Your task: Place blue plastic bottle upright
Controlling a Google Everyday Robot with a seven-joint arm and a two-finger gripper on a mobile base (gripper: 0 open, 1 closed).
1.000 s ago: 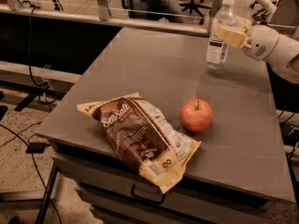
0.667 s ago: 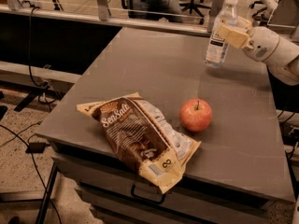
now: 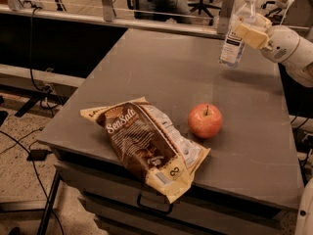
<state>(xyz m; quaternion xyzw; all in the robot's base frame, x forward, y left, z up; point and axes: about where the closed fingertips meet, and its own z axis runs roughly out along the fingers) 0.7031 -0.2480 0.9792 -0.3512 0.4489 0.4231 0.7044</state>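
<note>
The blue plastic bottle [image 3: 236,35] is a clear ribbed bottle with a white cap and a pale label. It is held upright over the far right of the grey table [image 3: 161,67]. Its base looks slightly above the tabletop, with its shadow just below and to the right. My gripper [image 3: 244,32] reaches in from the right, and its pale yellow fingers [image 3: 250,35] are shut on the bottle's upper body. The white arm [image 3: 293,48] runs off the right edge.
A red apple [image 3: 205,120] sits in the middle right of the table. A brown and cream snack bag [image 3: 146,143] lies at the front edge. A railing and office chairs stand behind the table. Cables lie on the floor at the left.
The bottle, held upright in the gripper, has risen slightly from the tabletop. The apple and the bag have not moved.
</note>
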